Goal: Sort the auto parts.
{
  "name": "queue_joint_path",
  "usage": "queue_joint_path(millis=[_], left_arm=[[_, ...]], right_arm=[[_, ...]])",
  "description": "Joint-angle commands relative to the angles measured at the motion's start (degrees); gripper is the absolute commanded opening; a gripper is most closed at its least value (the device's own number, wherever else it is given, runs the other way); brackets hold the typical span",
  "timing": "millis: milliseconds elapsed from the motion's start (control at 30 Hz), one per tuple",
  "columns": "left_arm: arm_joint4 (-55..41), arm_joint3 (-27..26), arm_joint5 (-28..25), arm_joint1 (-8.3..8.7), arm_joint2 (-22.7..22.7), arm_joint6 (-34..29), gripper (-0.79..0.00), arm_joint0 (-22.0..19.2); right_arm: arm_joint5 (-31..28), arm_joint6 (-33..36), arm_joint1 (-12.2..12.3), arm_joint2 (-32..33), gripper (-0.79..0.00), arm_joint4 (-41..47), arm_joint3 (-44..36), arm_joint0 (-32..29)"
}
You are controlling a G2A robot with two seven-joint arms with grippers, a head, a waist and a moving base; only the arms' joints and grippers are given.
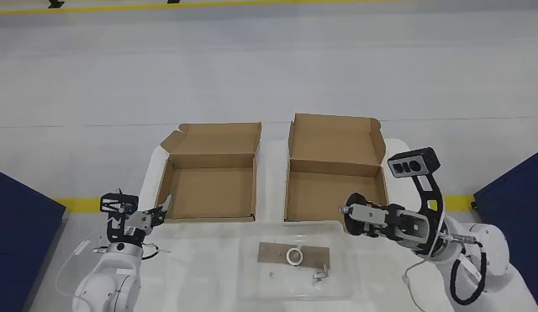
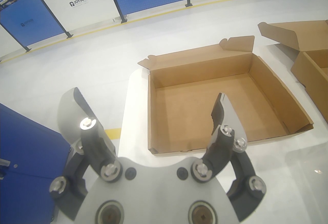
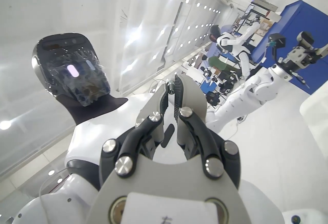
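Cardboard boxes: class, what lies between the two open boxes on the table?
Nothing: in the top view, a bare strip of white table separates the left box from the right box.

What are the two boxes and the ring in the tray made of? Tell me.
One box and the other box: matte brown cardboard, with creased folds and flaps. Ring: likely metal, pale with a sheen; too small to be sure.

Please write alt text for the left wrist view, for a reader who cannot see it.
The open left gripper points at an empty cardboard box with its lid folded back, on a white table. Part of a second cardboard box stands beside it.
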Motion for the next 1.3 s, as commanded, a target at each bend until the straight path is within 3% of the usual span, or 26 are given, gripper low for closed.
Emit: queue_joint_path(millis=[0,167,333,533,867,1067,1267], left_arm=[[0.0,0.0,0.0,0.00,0.0,0.0,0.000,0.0],[0.0,0.0,0.0,0.00,0.0,0.0,0.000,0.0],[0.0,0.0,0.0,0.00,0.0,0.0,0.000,0.0],[0.0,0.0,0.0,0.00,0.0,0.0,0.000,0.0],[0.0,0.0,0.0,0.00,0.0,0.0,0.000,0.0],[0.0,0.0,0.0,0.00,0.0,0.0,0.000,0.0],[0.0,0.0,0.0,0.00,0.0,0.0,0.000,0.0]], right_arm=[[0.0,0.0,0.0,-0.1,-0.785,0.2,0.0,0.0],[0.1,-0.3,0.0,0.0,-0.785,-0.3,0.0,0.1],[4.8,-5.9,0.6,3.7,-0.785,-17.1,-1.9,-0.2],[11.5,-8.1,1.6,6.9,-0.785,-38.6,-6.0,-1.0],[11.7,-8.5,1.6,7.0,-0.785,-40.0,-6.1,-1.0],[23.5,-9.3,2.4,5.6,-0.785,-59.5,-7.6,0.6],[31.4,-5.3,3.1,-0.7,-0.785,-76.5,-6.6,6.8]])
